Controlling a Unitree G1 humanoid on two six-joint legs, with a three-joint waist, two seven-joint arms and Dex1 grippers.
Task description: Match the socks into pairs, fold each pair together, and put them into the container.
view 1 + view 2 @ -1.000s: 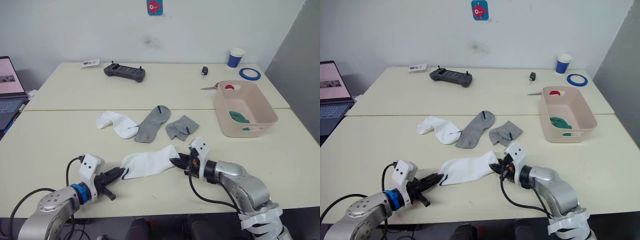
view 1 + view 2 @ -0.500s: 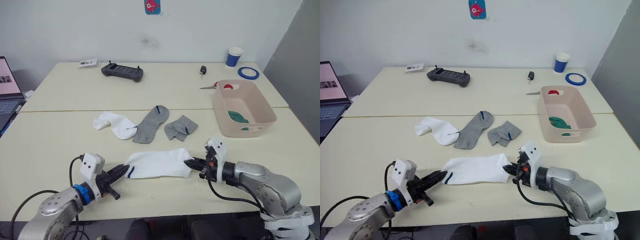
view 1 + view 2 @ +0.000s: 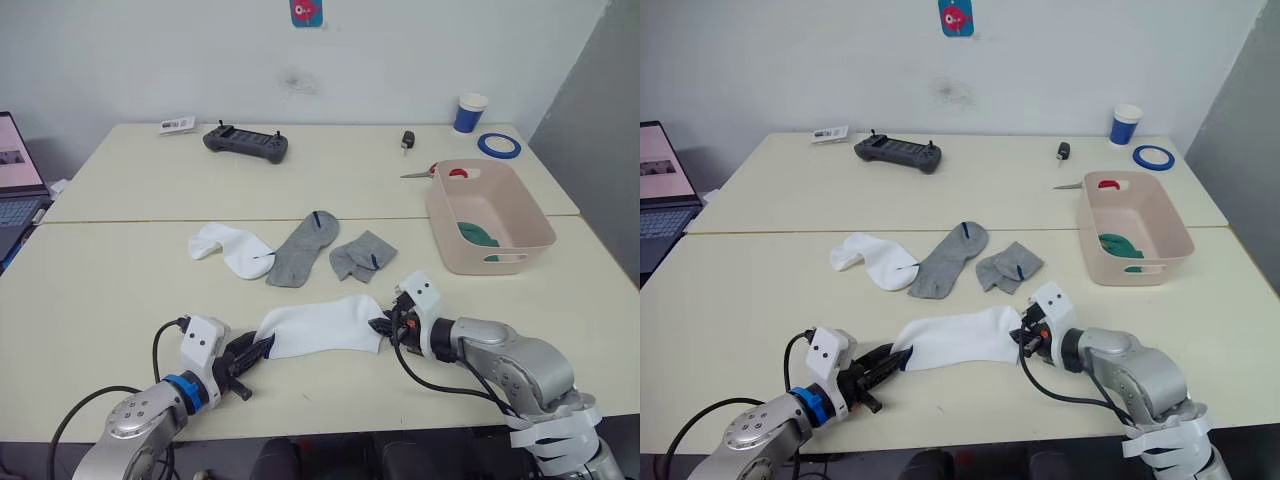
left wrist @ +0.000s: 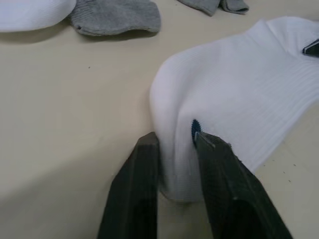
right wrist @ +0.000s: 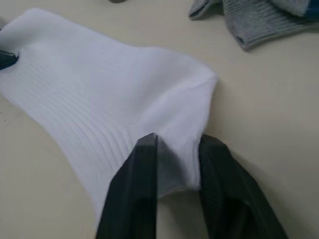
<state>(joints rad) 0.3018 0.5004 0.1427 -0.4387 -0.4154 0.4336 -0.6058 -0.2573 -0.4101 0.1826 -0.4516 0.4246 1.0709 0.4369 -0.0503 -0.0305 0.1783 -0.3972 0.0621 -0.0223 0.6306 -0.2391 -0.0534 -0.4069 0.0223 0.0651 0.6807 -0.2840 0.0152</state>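
Observation:
A white sock (image 3: 318,325) lies stretched across the near table between my two grippers. My left gripper (image 3: 262,349) is opening at its toe end (image 4: 179,149), and my right gripper (image 3: 381,326) is opening at its cuff end (image 5: 177,159). Farther back lie another white sock (image 3: 230,246), a flat grey sock (image 3: 304,247) and a folded grey sock (image 3: 362,254). The pink-beige container (image 3: 487,215) stands at the right with a dark green sock (image 3: 477,236) inside.
A black controller (image 3: 246,142), a small card (image 3: 178,125), a dark key fob (image 3: 408,140), scissors (image 3: 420,174), a blue-white cup (image 3: 469,113) and a blue tape ring (image 3: 498,146) lie along the far table. A laptop (image 3: 18,175) stands at the left edge.
The left gripper has moved right and the right gripper too, so the white sock between them is about as long and taut as before. Both grippers are opening.

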